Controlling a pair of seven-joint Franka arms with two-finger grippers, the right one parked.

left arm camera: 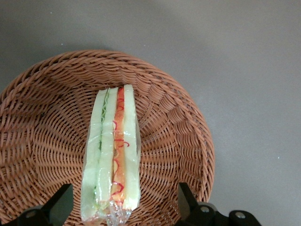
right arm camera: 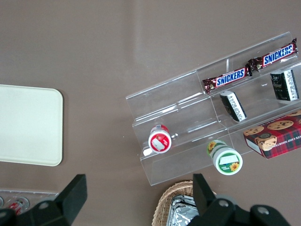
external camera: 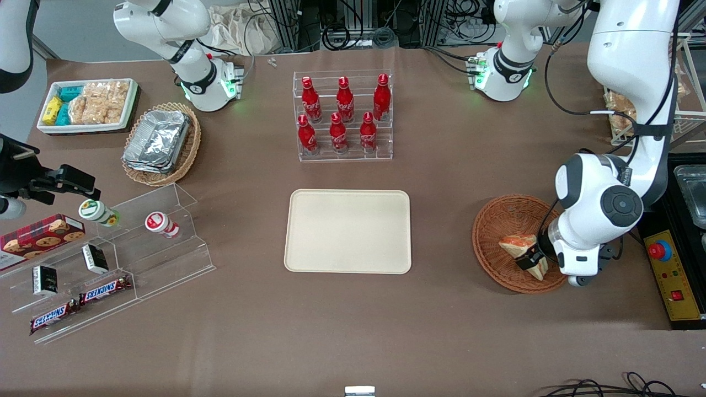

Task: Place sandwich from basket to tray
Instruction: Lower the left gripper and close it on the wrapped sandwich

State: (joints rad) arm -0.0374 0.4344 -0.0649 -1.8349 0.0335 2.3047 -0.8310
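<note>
The sandwich [external camera: 518, 245], a wrapped wedge of pale bread with orange-red and green layers, lies in the round reddish-brown wicker basket [external camera: 495, 226] toward the working arm's end of the table. My left gripper [external camera: 533, 259] is down in the basket, open, with a finger on each side of the sandwich's wrapped end. In the left wrist view the sandwich [left arm camera: 113, 150] stands on edge between the two dark fingers [left arm camera: 62, 202]; one finger is close to it and the other stands well clear. The basket's weave [left arm camera: 42, 141] surrounds it. The cream-beige tray [external camera: 347, 231] lies flat at the table's middle.
A clear rack of red bottles [external camera: 343, 117] stands farther from the camera than the tray. Toward the parked arm's end are a tan basket of foil containers [external camera: 160, 142], a white snack tray [external camera: 88, 105] and a clear stepped stand with snacks [external camera: 110, 259]. A control box [external camera: 673, 281] sits beside the basket.
</note>
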